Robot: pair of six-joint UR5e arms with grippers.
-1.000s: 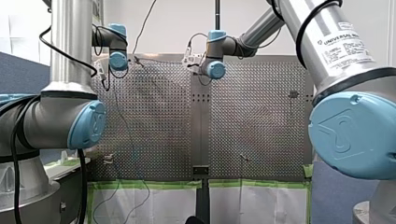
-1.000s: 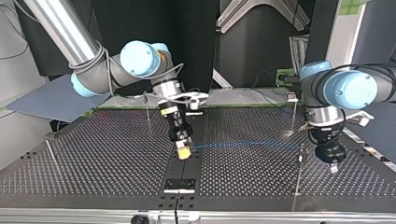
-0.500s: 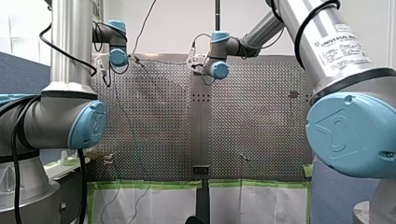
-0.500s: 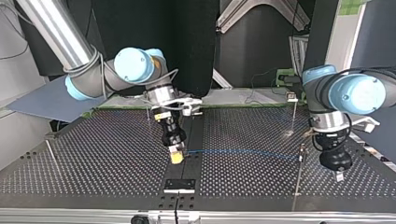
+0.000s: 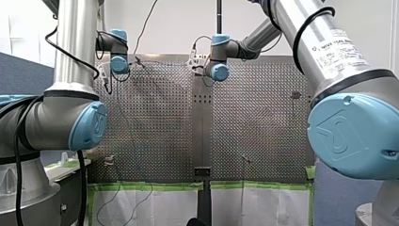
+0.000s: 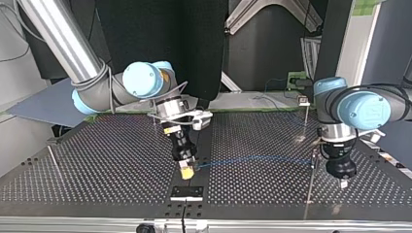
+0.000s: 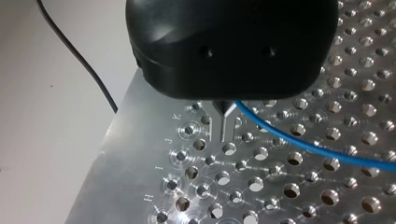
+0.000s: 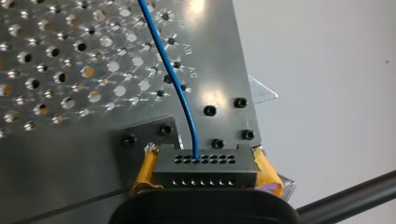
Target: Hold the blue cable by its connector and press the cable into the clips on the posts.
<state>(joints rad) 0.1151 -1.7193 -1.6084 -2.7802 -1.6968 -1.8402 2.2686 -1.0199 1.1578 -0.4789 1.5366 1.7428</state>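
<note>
Right claw (image 6: 186, 171) has slid nearer the top view's front edge, drawing the cable (image 6: 252, 159) along.

Its yellow pads (image 8: 146, 171) clamp the connector (image 8: 205, 170), a hard block and the sound place to hold. Thin and blue, the cable looks light and limp, so it will likely sag unless kept taut. It runs low over the tabletop (image 6: 97, 160) toward a post (image 6: 309, 187) by the left claw (image 7: 223, 135). That claw's metal fingers (image 7: 230, 127) stand closed with the cable just beside them; whether they pinch it I cannot tell. Hard perforated metal makes up the tabletop, and dark panels stand behind it.
</note>
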